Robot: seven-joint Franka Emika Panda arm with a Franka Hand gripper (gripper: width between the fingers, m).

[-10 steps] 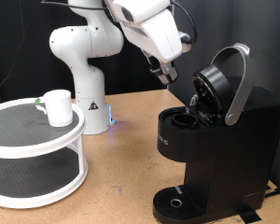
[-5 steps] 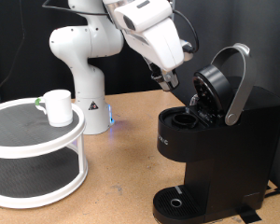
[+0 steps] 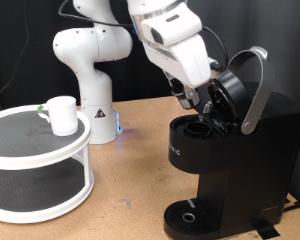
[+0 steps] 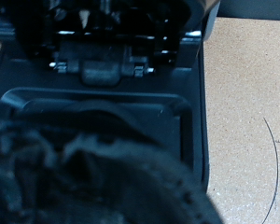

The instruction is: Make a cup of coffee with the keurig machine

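Looks like a robotics lab: white robot arm (image 3: pixel 95 60) bolted to a plain wooden table (image 3: pixel 130 190), black curtain (image 3: pixel 20 40) behind.

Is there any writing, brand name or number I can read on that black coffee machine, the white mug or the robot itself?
Only the end of the coffee machine's brand name can be read.
keurig machine: small pale brand lettering on its front, partly readable as "RIG".
Robot arm base: a small dark mark and a blue light, no legible text.
cup: plain white, no writing.
Wrist view: too dark and blurred for any text.
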